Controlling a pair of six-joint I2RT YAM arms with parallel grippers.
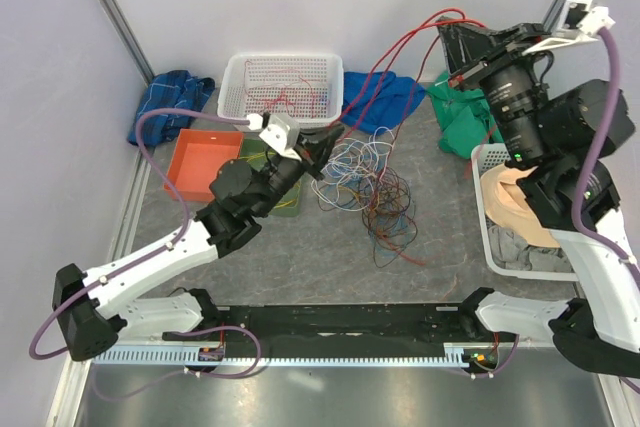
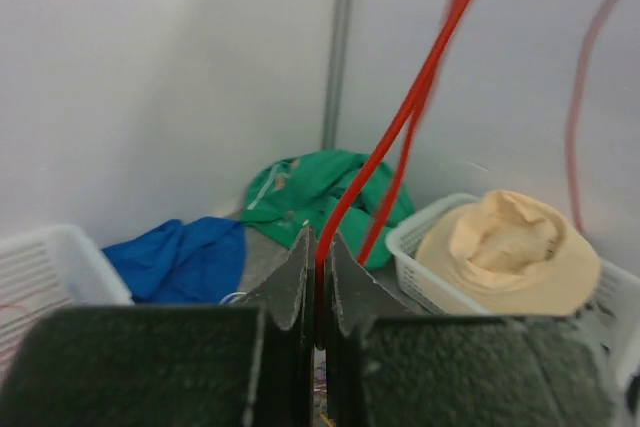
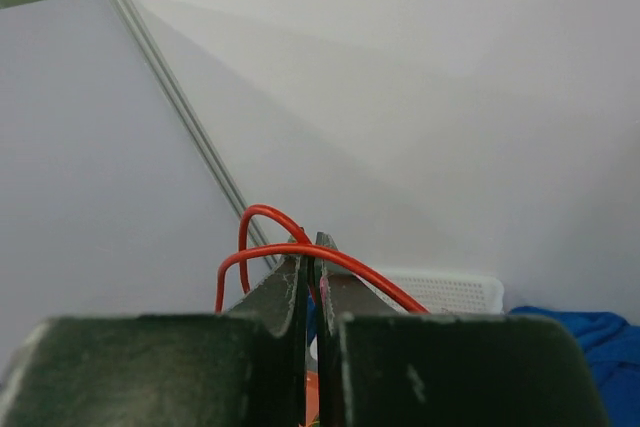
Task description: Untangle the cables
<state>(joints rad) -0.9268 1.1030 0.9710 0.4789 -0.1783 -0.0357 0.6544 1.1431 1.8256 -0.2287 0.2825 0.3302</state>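
My left jaws are pinched shut on a thin red insulated cable (image 2: 400, 122) well above the grey surface (image 1: 300, 247). It climbs to my right jaws, clamped on it high up. The tangle of thin multicoloured cables (image 1: 365, 187) lies between the arms.

The red cable (image 2: 425, 82) loops over at my right jaws. Strands in the tangle (image 1: 365, 187) are too fine to separate.

The cables (image 1: 365, 192) lay heaped in the middle of the counter (image 1: 330, 257), a rear basket (image 1: 283, 87) behind them leftward, a tray (image 1: 200, 164) farther left, a right-hand basket (image 1: 487, 154) at the right edge.
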